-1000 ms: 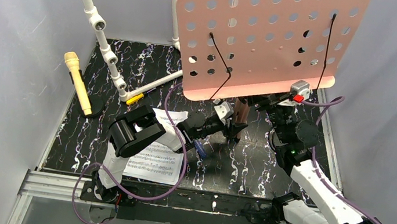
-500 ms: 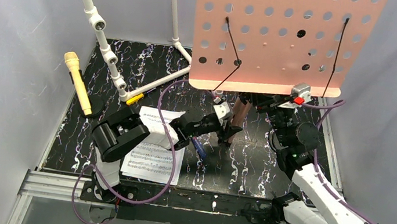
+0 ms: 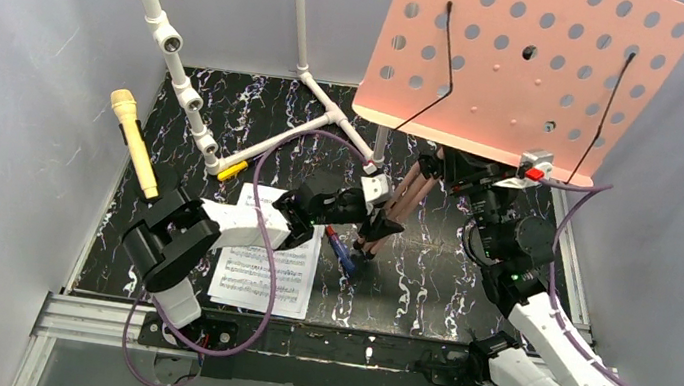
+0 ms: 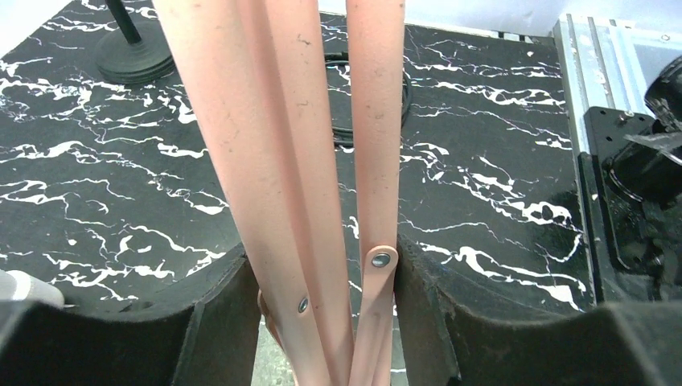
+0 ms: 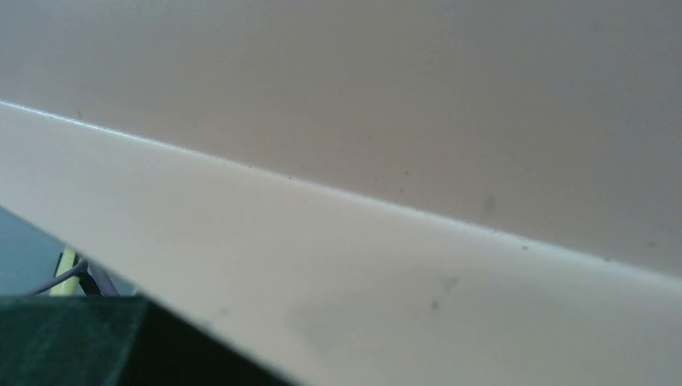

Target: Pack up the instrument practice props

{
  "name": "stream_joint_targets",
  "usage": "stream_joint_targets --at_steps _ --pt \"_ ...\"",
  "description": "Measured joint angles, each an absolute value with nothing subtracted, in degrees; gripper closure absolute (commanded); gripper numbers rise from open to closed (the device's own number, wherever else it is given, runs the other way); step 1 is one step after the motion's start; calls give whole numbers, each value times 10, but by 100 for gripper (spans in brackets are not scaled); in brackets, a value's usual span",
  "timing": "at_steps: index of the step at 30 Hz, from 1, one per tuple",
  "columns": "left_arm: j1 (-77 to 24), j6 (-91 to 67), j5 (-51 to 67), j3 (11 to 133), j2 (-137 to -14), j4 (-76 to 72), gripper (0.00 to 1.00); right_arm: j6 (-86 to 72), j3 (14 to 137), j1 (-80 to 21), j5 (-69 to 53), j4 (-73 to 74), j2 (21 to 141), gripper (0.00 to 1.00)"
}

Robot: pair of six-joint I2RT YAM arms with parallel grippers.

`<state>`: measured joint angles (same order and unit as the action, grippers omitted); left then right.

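Note:
The pink perforated music board [image 3: 527, 68] is tilted high at the back right, and its lower ledge fills the right wrist view [image 5: 338, 241]. Its copper tripod legs [image 3: 405, 194] are folded together. My left gripper [image 3: 380, 225] is shut on the legs [image 4: 322, 161], with a finger [image 4: 217, 322] on either side. My right gripper [image 3: 462, 173] is under the board's lower ledge and grips the stand's post; one dark finger [image 5: 80, 338] shows. The sheet-music pages [image 3: 267, 265] lie at the front left. The yellow microphone [image 3: 133, 141] leans at the left. The black grey-headed microphone is out of view.
The white pipe frame [image 3: 182, 80] stands at the back left and runs across the black marble mat [image 3: 426, 286]. A blue and red pen [image 3: 340, 251] lies by the pages. A black round-based pole [image 4: 133, 56] and a black cable [image 4: 378, 104] show beyond the legs.
The board has swung right and up, with the right gripper following under its ledge. The left arm has moved slightly left, holding the legs.

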<state>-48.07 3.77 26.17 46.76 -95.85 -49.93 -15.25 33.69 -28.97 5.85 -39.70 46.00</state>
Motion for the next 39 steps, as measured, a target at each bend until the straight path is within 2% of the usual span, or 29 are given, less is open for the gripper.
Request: stream_joint_targets --at_steps 11,20,30,39 --pt "-468 110 281 455 -854 -367 100 -275 255 -288 175 -420 371 99" --pt "-451 162 275 433 -781 -282 100 -401 173 -279 293 -383 355 99" --pt "-441 184 286 428 -787 -216 100 -491 100 -283 334 -333 346 99" --pt "-417 185 363 462 -817 -180 100 -556 69 -288 372 -265 301 99"
